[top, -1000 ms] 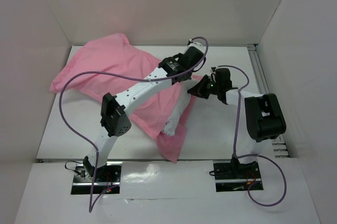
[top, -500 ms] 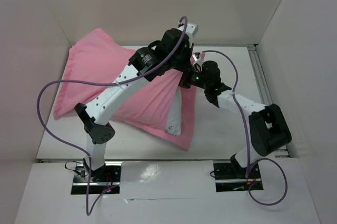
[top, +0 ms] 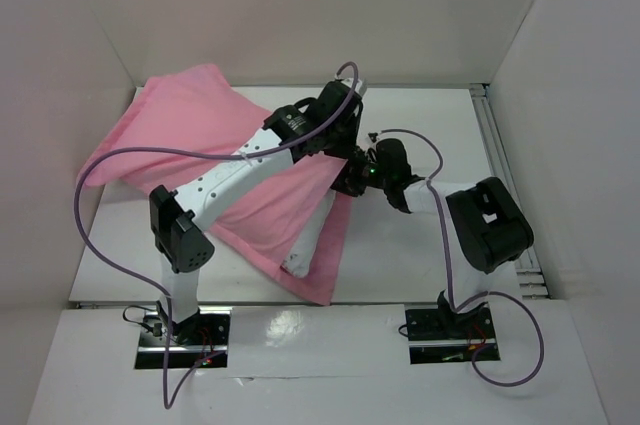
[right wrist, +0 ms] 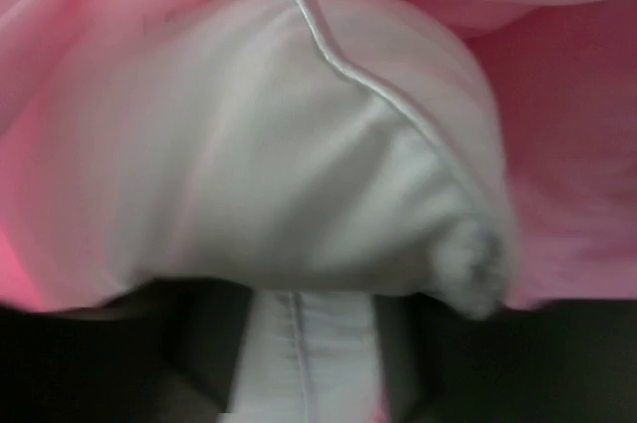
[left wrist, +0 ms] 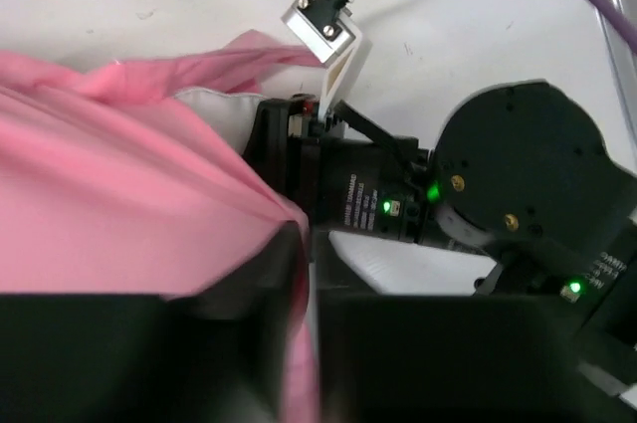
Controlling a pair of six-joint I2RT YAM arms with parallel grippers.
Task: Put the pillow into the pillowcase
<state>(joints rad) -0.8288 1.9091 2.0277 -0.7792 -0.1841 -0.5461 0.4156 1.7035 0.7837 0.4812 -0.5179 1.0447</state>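
At the open mouth of the pillowcase (top: 190,135), on the tabletop (top: 420,245), the white end of the pillow (top: 308,243) is seen uncovered, its long axis running front to back across the pink sack's mouth. The left hand (left wrist: 304,343) is pinched on the hem. The right hand (right wrist: 299,353), nearer, is levelled at that end, fingers (right wrist: 204,343) flanking a fold; whether it is gripped cannot be told.

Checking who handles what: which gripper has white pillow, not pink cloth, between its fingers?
The right gripper: its wrist view shows the white pillow between its fingers. The left gripper pinches the pink pillowcase instead.
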